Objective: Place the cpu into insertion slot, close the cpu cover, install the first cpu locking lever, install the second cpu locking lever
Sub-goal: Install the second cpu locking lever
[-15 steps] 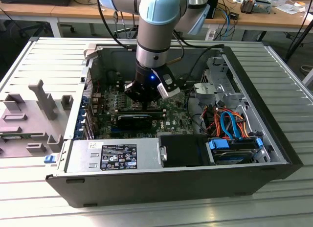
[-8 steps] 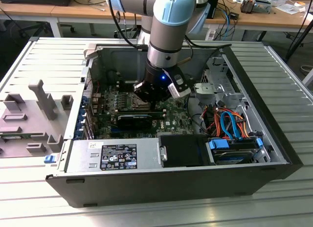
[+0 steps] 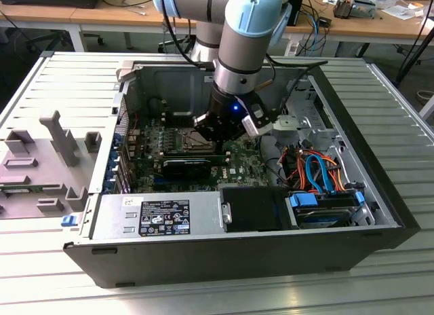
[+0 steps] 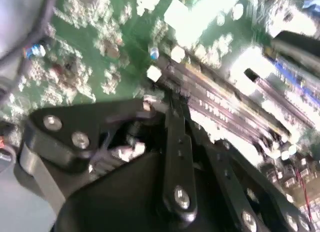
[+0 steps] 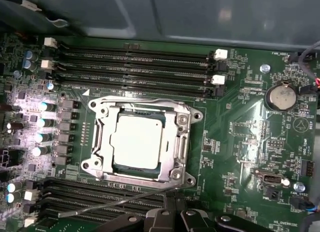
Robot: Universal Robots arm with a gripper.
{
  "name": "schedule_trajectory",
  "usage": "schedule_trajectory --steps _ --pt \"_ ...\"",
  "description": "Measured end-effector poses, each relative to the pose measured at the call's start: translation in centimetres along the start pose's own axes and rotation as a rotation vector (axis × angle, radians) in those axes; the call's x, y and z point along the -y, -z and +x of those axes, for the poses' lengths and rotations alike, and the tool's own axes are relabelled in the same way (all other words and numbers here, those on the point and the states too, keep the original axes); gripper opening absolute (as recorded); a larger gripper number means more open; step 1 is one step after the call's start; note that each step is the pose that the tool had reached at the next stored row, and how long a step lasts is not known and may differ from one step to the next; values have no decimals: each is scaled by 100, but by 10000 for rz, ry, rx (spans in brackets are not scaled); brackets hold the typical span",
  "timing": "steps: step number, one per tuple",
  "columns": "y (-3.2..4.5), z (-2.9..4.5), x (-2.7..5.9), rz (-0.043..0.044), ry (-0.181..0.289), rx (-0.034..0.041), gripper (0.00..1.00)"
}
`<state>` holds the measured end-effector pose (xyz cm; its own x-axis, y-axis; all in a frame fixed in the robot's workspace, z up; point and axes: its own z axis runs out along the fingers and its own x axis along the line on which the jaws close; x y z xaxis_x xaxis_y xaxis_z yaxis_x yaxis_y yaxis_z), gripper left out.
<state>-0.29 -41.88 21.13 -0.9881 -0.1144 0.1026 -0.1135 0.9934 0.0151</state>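
Starting with the exterior view, we see the arm reaching down into the open computer case (image 3: 380, 213), its gripper (image 3: 218, 134) low over the green board (image 3: 237, 162), close above the insertion slot (image 3: 183, 140); from this angle we cannot tell how its fingers stand. In the second wrist view, we see the black linkage of the gripper (image 4: 170, 112) converging near the long memory slots (image 4: 225, 107); the tips are drawn together on nothing, though the view is smeared. In the first wrist view, the cpu (image 5: 137, 142) sits flat in the insertion slot (image 5: 111, 167), its pale metal top showing through the cut-out of the cpu cover (image 5: 181, 142), which lies down over it. A thin wire locking lever (image 5: 110, 205) stretches along the slot's near edge, one end running under the gripper (image 5: 172, 202), whose fingertips are shut but do not hold it. We judge the lever springy, light and slick: best taken near its free end, squarely, since a thin rod can roll out of the pads. The cpu and the socket beneath are fragile, so we judge any side load on the cover risky.
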Motion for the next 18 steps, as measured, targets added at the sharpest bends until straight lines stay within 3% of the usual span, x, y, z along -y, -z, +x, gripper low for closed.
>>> schedule_trajectory --steps 4,7,8,10,14,18 --pt "1 3 -3 -32 3 2 11" --pt "-6 69 -11 -224 25 26 11" --pt "-12 127 -18 -347 37 41 11" --pt "-17 173 -21 -429 46 51 11" --pt "-22 217 -8 -451 49 56 11" --pt "-14 132 -4 -438 108 36 11"
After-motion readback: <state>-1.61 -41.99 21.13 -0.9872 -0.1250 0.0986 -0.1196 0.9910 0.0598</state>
